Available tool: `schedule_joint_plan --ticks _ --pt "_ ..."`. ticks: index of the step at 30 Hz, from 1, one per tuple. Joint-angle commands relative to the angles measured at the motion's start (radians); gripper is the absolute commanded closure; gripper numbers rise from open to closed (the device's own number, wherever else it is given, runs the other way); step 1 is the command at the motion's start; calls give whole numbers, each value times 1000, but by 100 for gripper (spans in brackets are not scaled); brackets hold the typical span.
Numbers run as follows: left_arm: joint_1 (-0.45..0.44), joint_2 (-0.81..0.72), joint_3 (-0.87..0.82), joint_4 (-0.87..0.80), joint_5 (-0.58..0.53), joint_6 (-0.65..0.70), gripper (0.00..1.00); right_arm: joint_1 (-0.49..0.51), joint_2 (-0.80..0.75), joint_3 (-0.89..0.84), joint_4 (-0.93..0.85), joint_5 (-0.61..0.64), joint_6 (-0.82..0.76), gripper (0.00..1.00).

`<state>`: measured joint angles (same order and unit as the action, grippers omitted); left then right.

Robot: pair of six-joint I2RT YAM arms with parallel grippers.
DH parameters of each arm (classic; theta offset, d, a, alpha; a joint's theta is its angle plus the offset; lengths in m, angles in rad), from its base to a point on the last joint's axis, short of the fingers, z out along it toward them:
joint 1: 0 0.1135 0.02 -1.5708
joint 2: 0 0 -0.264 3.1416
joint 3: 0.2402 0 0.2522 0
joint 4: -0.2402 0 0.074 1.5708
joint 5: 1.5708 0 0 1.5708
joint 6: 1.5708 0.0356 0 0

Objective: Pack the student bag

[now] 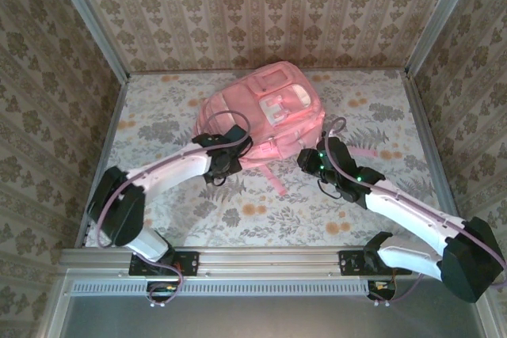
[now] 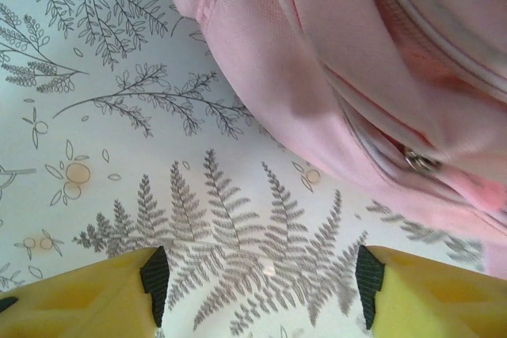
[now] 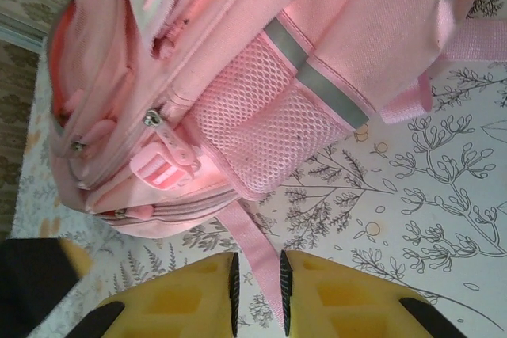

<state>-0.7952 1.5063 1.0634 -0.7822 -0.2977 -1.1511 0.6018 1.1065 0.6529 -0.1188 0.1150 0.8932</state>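
Right gripper [image 3: 258, 265]: bottom centre of its wrist view, yellow fingers nearly closed in front of a pink strap [image 3: 247, 231].
Left gripper [image 2: 261, 275]: bottom edge of its wrist view, jaws spread wide and released, over the fern-print tablecloth [image 2: 119, 156].
Pink backpack [image 1: 265, 108]: lying upper centre in the overhead view, both arms reaching to its near edge.
Mesh side pocket [image 3: 261, 136]: centre of the right wrist view, grey band [image 3: 317, 77] just above.
Zipper pull [image 2: 420, 162]: right side of the left wrist view, on a backpack seam.
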Motion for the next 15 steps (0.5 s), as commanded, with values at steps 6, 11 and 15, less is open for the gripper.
schedule_joint_plan --ticks 6,11,15 --pt "-34 40 30 84 46 36 21 19 100 53 31 -36 8 76" --pt "-65 149 108 77 -5 10 18 19 88 42 42 -33 4 76" --pt "-69 219 170 90 -30 19 17 19 72 22 58 -36 1 76"
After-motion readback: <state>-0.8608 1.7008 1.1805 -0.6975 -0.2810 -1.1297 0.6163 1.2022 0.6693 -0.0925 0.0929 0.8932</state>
